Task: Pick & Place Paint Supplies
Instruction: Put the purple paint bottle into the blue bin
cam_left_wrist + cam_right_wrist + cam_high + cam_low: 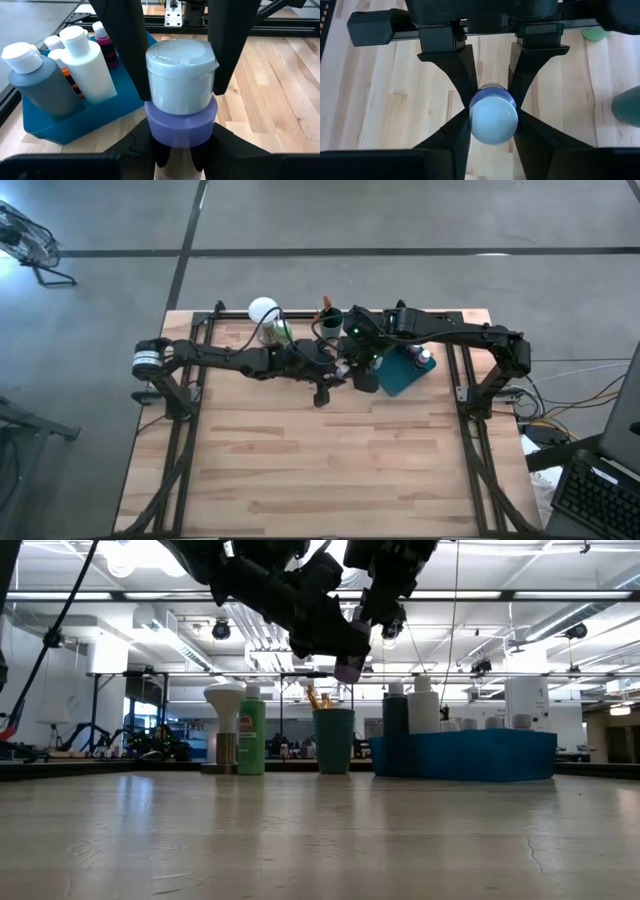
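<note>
Both arms meet above the table's far middle, just beside the teal tray [400, 375]. I have a small lilac paint bottle [181, 125] with a pale cap [180, 75] hanging in the air between them.

Left gripper [180, 150]: fingers pinched on the lilac body just under the cap, bottle upright. Right gripper [492, 112]: its fingers stand on either side of the pale cap, touching or nearly so. I cannot tell whether they are truly clamped or only bracketing it. From the low view, the bottle [348, 668] is well clear of the tabletop.

Handling, my judgement: a small plastic bottle, light, rigid, smooth-sided and round, so liable to twist or slip in flat fingers. The cap is wider than the neck, and a grip just below it gives a ledge against sliding. A grip on the cap alone risks loosening it if it is a screw cap.

Tray already holds a grey bottle [42, 82], a white bottle [90, 65], a maroon one [105, 42] and a few more, all upright, with bare floor at the near end. A green bottle [251, 737] and a teal cup of brushes [333, 738] stand apart, on the table beyond.
</note>
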`<state>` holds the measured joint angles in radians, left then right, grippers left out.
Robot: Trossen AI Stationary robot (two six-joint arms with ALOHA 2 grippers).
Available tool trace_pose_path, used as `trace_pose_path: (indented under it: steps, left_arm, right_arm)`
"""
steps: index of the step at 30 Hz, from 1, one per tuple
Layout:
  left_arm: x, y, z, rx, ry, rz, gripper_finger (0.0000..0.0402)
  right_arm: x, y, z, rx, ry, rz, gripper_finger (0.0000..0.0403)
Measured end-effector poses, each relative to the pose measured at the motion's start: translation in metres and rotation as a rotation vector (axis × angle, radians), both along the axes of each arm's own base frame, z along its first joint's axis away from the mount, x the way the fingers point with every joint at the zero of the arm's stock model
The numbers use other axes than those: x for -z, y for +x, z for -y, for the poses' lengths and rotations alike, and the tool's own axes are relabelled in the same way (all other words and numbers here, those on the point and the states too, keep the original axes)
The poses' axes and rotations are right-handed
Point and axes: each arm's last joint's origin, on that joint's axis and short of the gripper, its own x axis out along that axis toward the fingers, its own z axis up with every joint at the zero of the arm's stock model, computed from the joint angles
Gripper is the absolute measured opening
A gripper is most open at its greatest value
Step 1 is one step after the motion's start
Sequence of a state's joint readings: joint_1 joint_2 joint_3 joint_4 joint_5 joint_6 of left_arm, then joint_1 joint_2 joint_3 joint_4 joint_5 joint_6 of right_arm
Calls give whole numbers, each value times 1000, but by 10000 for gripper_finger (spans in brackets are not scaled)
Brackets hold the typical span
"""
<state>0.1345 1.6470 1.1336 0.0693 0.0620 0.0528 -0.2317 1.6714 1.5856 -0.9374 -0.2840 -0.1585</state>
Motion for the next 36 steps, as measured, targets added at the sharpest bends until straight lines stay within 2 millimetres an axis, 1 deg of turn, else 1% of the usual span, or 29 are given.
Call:
trace_pose_path:
  steps: [3, 10, 14, 19, 30, 33, 36]
  left_arm:
    - [0, 0, 0, 0, 0, 0, 115]
    - [0, 0, 0, 6, 7, 1, 115]
    - [0, 0, 0, 7, 6, 2, 115]
    - [-1, 0, 0, 7, 7, 7, 115]
    - [0, 0, 0, 1, 2, 3, 115]
    - [0, 0, 0, 2, 2, 3, 115]
    - [0, 0, 0, 5, 8, 3, 115]
  right_arm:
    - [0, 0, 0, 0, 0, 2, 128]
    - [-1, 2, 0, 7, 7, 18, 164]
    - [-1, 1, 0, 7, 7, 16, 173]
    - [-1, 1, 0, 7, 6, 17, 167]
    - [-1, 3, 0, 3, -3, 30, 119]
    - [-1, 3, 0, 3, -2, 26, 124]
    - [-1, 2, 0, 1, 2, 22, 149]
